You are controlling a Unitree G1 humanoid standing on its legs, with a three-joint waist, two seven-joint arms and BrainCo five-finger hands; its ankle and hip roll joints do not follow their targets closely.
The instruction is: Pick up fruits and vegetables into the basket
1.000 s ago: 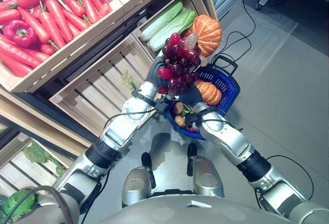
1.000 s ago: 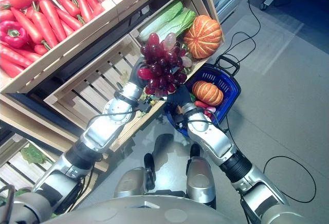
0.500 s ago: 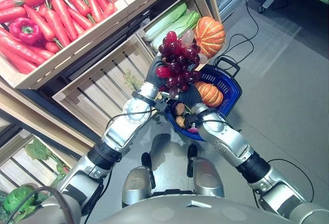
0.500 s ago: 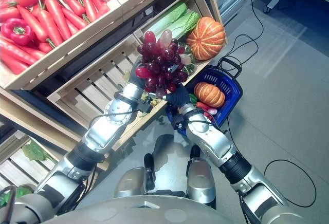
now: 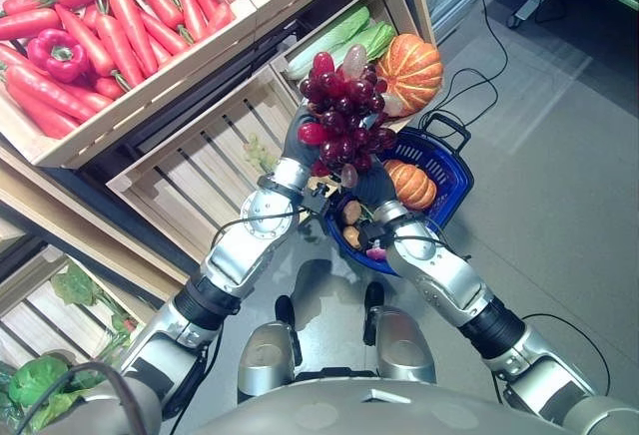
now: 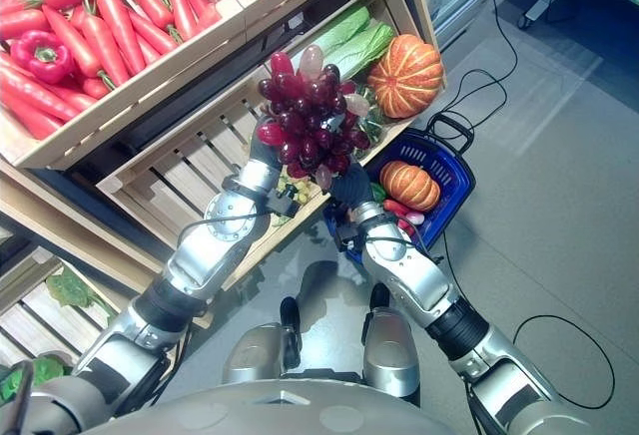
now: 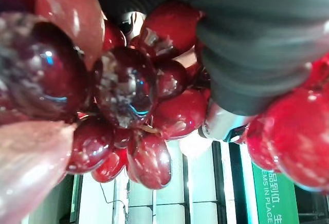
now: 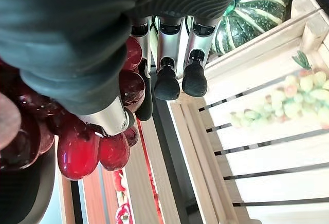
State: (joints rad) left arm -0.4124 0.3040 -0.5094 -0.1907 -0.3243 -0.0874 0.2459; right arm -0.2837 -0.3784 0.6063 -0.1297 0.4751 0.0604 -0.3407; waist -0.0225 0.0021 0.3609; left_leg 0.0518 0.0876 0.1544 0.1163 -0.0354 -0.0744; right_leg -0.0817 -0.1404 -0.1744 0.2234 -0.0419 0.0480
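Note:
A big bunch of dark red grapes (image 5: 341,111) is held up in the air in front of the wooden crates, above and left of the blue basket (image 5: 444,151) on the floor. My left hand (image 5: 300,139) grips the bunch from the crate side, grapes (image 7: 128,90) pressed close around it. My right hand (image 5: 374,184) holds it from below; in its wrist view the fingers (image 8: 167,82) and thumb close on the red grapes (image 8: 77,152). The basket holds a small orange pumpkin (image 5: 411,184) and other produce.
Slanted wooden crates stand along the left: carrots (image 5: 120,26) with a red pepper (image 5: 58,53), cabbages (image 5: 344,36) beside a large orange pumpkin (image 5: 411,64), and green grapes (image 5: 260,154) in a nearly bare crate. Grey floor stretches to the right.
My left hand has lifted the grape bunch a little higher and slightly toward the crates, and my right hand has closed on it. The camera has shifted a bit too.

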